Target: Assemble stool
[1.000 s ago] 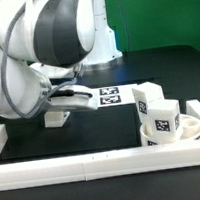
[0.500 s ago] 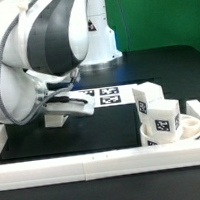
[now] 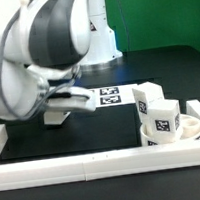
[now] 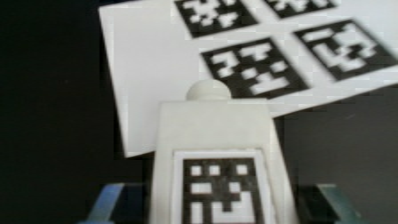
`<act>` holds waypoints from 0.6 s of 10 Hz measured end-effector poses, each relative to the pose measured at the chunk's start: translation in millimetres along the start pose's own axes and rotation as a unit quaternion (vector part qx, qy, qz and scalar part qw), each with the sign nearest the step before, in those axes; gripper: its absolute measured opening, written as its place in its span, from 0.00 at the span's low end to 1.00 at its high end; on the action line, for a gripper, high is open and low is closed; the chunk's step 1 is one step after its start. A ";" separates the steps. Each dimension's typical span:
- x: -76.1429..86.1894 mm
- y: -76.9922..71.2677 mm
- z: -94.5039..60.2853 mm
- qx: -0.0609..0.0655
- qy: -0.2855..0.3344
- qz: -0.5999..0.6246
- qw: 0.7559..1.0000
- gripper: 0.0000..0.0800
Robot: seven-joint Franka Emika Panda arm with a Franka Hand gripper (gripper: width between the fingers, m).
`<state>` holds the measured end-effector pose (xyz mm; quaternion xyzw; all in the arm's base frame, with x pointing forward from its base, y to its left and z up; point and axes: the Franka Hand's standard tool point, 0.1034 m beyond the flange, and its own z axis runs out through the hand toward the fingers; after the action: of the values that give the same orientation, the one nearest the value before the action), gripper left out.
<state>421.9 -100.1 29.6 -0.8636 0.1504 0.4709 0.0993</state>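
Stool leg (image 4: 210,150) sits clamped in the gripper (image 4: 214,192), overhanging the marker board (image 4: 151,60) edge above black table (image 3: 92,134).

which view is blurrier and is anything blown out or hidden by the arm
Wrist view: soft all over, the stool leg close to the lens with fuzzy tag edges, the marker board glaring white. Exterior view: sharper, evenly lit, but the arm fills the exterior view's left, leaves the pincer in sight, and its white shell is nearly blown out; the seat stays readable.
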 end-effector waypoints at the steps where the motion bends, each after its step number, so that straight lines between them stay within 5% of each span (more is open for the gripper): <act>1: -15.6 -12.1 -14.2 0.004 -0.002 -0.001 1.000 0.41; 3: -38.0 -37.3 -63.3 -0.003 0.066 -0.037 0.997 0.41; 6: -28.7 -34.8 -70.9 -0.003 0.182 -0.054 0.982 0.41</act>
<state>475.1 -85.1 92.9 -0.9420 0.1178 0.2999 0.0934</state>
